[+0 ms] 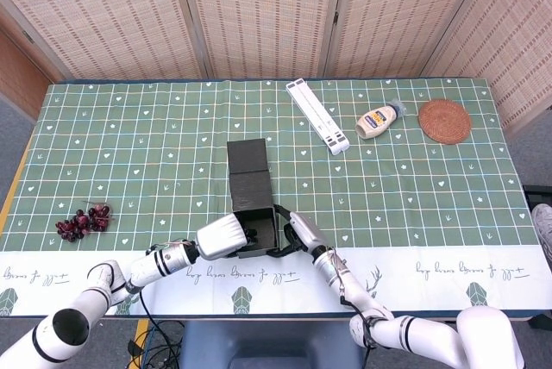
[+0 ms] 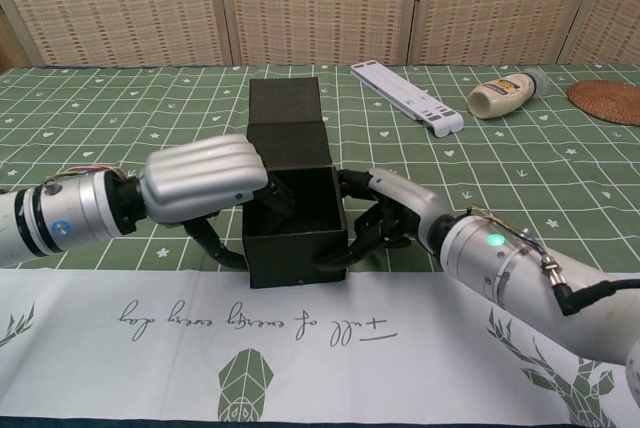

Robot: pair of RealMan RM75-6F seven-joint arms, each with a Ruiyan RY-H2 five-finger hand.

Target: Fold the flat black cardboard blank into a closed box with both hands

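The black cardboard box point(image 2: 295, 210) is seen near the front edge of the table point(image 1: 129, 153), already raised into an open tray with its lid flap point(image 2: 286, 106) lying flat behind it, away from the robot. The walls appear to be formed, so the step in hand is judged to be the steadying of the body before closure.

The left hand point(image 2: 200, 183) is laid over the box's left wall, its fingers pressed together and hooked over the rim into the cavity. The right hand point(image 2: 385, 213) is set against the right wall, its fingers point(image 2: 345, 251) curled around the lower front corner.

For the next move, the lid would probably have to be swung forward over the opening and its edge tucked in, which calls for one hand to be freed while the other braces.

The empty interior and finger contact are shown only by the chest view; the grapes point(image 1: 84, 222), woven coaster point(image 1: 445, 121), bottle point(image 1: 379, 120) and white stand point(image 1: 317, 115) are laid out fully only in the head view.
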